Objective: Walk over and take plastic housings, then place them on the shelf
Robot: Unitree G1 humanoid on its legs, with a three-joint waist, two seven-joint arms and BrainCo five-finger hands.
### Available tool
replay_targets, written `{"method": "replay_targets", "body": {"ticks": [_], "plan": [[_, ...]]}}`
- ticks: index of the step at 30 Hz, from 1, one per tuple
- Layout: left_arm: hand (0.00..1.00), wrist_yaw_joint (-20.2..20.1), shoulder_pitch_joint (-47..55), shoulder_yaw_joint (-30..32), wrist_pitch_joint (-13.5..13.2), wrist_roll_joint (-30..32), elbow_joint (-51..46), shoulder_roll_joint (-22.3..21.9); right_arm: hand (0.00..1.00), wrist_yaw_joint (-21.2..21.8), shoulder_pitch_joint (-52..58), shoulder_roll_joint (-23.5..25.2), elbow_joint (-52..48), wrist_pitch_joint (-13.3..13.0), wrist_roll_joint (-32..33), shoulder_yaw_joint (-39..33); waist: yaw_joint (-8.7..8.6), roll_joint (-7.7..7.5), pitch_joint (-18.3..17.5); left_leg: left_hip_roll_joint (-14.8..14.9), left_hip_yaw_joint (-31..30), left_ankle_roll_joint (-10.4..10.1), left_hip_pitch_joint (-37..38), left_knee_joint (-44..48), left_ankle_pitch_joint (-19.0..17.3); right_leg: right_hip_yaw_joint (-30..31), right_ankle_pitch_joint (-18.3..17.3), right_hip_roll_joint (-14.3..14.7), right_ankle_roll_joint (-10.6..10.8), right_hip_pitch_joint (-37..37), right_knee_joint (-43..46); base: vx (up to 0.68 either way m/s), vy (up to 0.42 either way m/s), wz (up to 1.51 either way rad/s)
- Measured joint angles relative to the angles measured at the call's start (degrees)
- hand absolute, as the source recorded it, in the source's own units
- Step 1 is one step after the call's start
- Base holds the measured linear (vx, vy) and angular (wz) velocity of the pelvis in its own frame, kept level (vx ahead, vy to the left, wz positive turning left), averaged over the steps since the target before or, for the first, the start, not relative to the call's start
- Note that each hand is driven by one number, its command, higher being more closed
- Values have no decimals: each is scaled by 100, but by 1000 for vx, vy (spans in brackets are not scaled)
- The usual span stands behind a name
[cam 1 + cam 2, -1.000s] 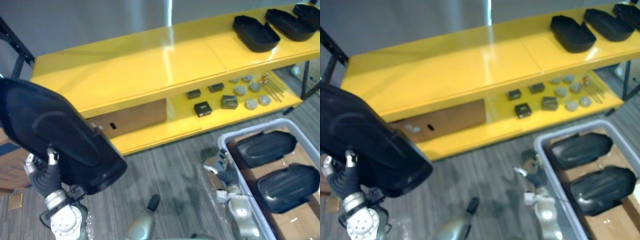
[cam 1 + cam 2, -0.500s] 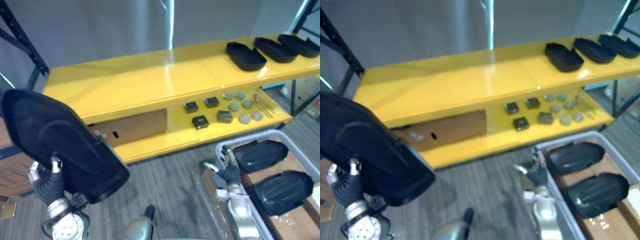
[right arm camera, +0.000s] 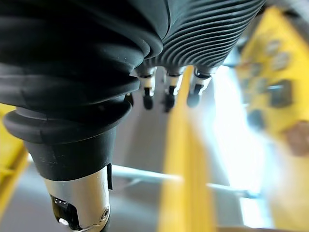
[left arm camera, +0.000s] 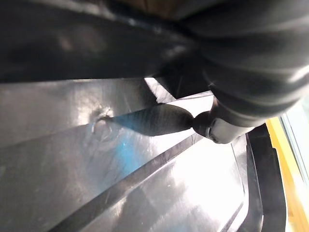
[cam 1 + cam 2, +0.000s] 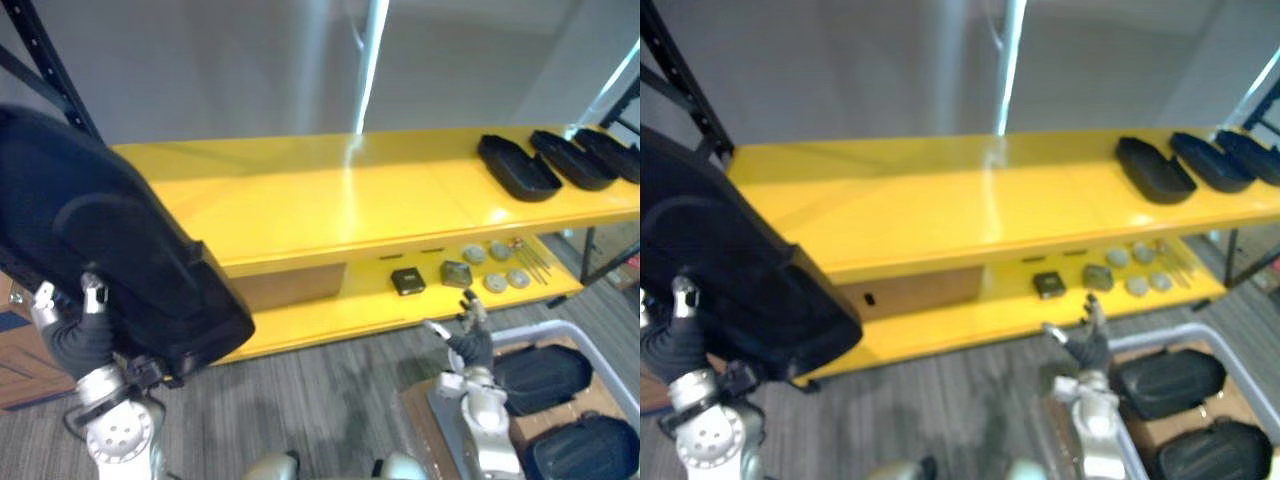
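The left hand (image 5: 72, 340) clasps a black housing (image 5: 110, 250) raised before the yellow shelf (image 5: 300, 210), the right hand (image 5: 470, 338) hangs loose-fingered, and the next move is probably to set the housing on the top board.

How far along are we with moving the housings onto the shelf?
Done: three black housings lie at the right end of the yellow top shelf. In hand: the left hand grips a fourth plastic housing, held up near the shelf's left end, not yet set down. The right hand is open and empty. Left: two housings sit in the grey bin.
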Motion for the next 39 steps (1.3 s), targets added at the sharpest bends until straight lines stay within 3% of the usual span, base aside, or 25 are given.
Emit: {"method": "replay_targets", "body": {"ticks": [1,2,4,5,6,9,12,13,24,26,30,33,39], "plan": [[100,-8,55,-18,1,0,-27,-17,0,10,11,-2,-65,-7,58,5,11,-48,-53,-7,-8,-57,6,41,-85,-7,119,-16,-28,25,-116,280,-322,33],[100,-26,197,-7,4,8,-143,-60,0,11,1,-34,-197,-2,79,-12,50,-255,-215,-13,110,-224,3,243,-420,-122,356,-150,376,292,-516,300,-361,21],[100,-56,268,-95,61,16,-137,-291,0,7,-55,-175,-210,36,96,-96,72,-7,-294,386,532,-319,-79,389,-523,-424,342,38,259,475,-645,268,-333,38],[100,-123,339,-152,78,235,-137,-551,0,-45,-65,-328,-204,101,105,-214,57,206,-433,704,1069,-457,-27,200,-406,-550,322,180,216,539,-730,287,-273,37],[100,-157,384,-136,78,243,-138,-643,0,-68,-100,-374,-193,141,121,-259,146,330,-507,775,1170,-507,109,-61,-300,-548,328,228,191,586,-840,244,-208,16],[100,-168,371,-137,60,213,-134,-679,0,-278,-185,-376,-177,156,39,-280,151,483,-604,828,1355,-576,276,-483,-35,-624,353,273,138,748,-1141,189,-113,7],[100,-202,321,-245,-58,209,-99,-647,0,-357,-131,-272,-70,157,53,-378,51,454,-597,821,1553,-576,401,-726,118,-776,356,247,138,993,-1395,112,-30,18],[100,-328,126,-307,-259,231,245,-208,0,-277,-14,195,-130,-7,71,-591,-233,222,-336,580,2115,-414,599,-1437,557,-978,755,30,264,1321,-2029,54,-7,11],[100,-404,126,-290,-269,203,239,-208,0,-504,-17,197,-139,-84,73,-591,-238,214,-331,578,2112,-413,608,-1427,558,-982,758,26,266,1337,-2031,0,0,0],[100,-432,92,-293,-315,175,209,-188,0,-597,-118,173,-169,-116,69,-602,-244,186,-230,575,2112,-414,590,-1394,557,-979,758,18,266,1319,-2014,0,0,0],[100,-160,-1019,-371,-470,155,205,118,0,-1133,-1251,-318,-165,-166,50,-648,-260,153,405,568,2070,-405,-233,-881,554,-944,888,-15,211,594,-1755,-141,-10,4],[100,202,-1761,-475,-473,172,302,265,0,-1528,-2117,-778,-142,-240,50,-667,-275,231,933,571,2084,-394,-545,-602,560,-838,1007,-14,191,318,-1664,-168,-11,-9],[100,498,-2282,-606,-522,218,439,260,0,-1874,-2885,-1138,-39,-246,47,-686,-305,344,1396,606,2218,-349,-926,-252,532,-630,992,8,165,-174,-1312,-59,-16,-15]]}}
